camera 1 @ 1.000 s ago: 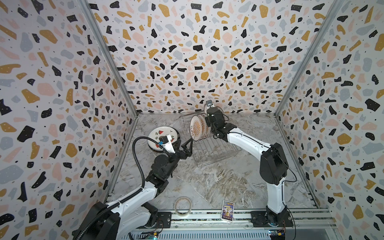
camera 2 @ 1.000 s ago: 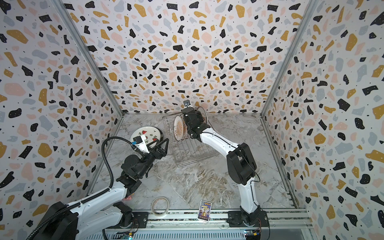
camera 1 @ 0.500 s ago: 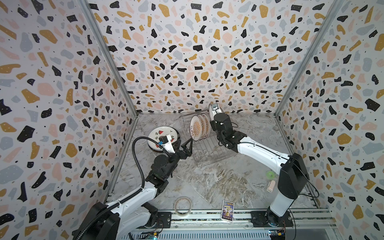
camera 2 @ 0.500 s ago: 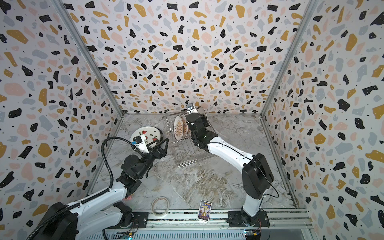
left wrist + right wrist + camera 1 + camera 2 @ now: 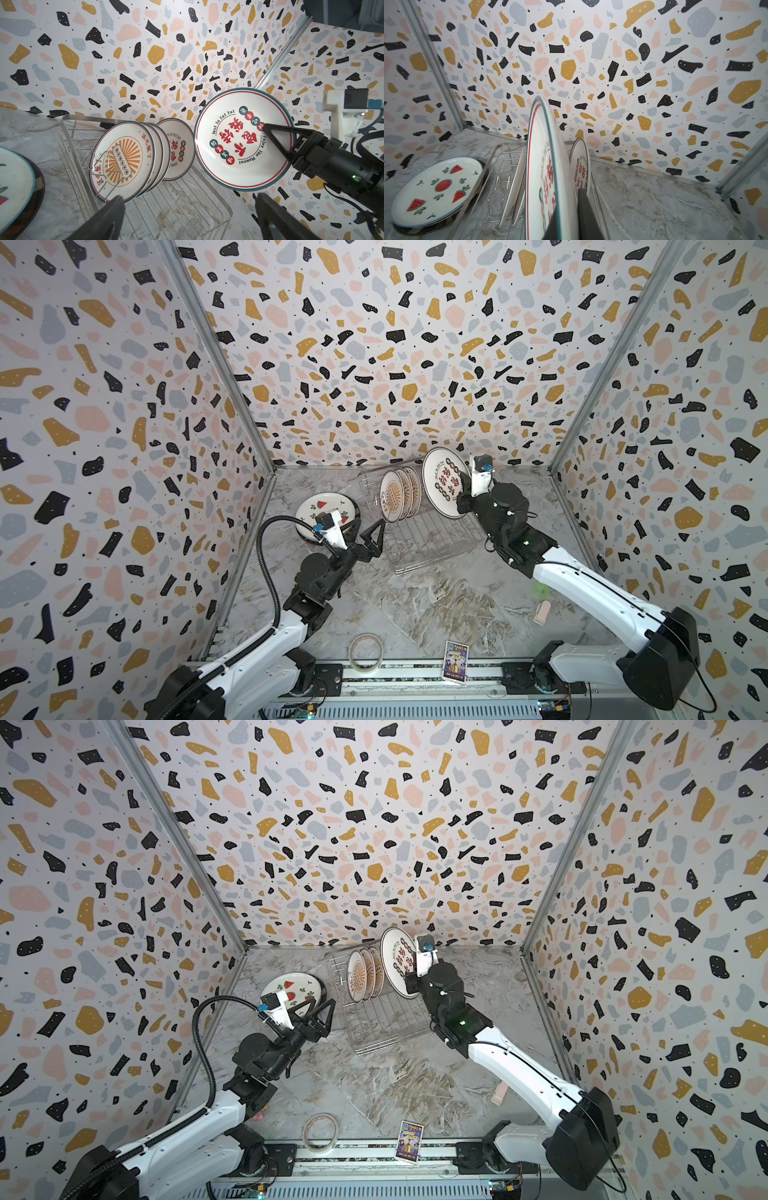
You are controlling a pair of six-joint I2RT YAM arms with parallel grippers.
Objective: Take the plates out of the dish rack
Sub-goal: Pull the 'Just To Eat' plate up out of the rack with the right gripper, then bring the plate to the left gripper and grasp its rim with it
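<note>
Lifted since the earlier frame, the character plate [image 5: 234, 135] now hangs above the dish rack [image 5: 432, 547] — right gripper [image 5: 267, 128] clamped on its rim (kept near-upright, presumably to clear neighbouring plates). Left gripper [image 5: 319, 1006] hovers beside the rack — fingers spread wide.

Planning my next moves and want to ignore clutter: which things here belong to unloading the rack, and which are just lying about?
Job:
- dish rack
- racked plates standing in it
- lettered plate, pinched by the right gripper
- watermelon-topped stack beside the rack
- left gripper, open

Lying about:
- tape ring
- printed card
- small pink piece
- small green thing
</note>
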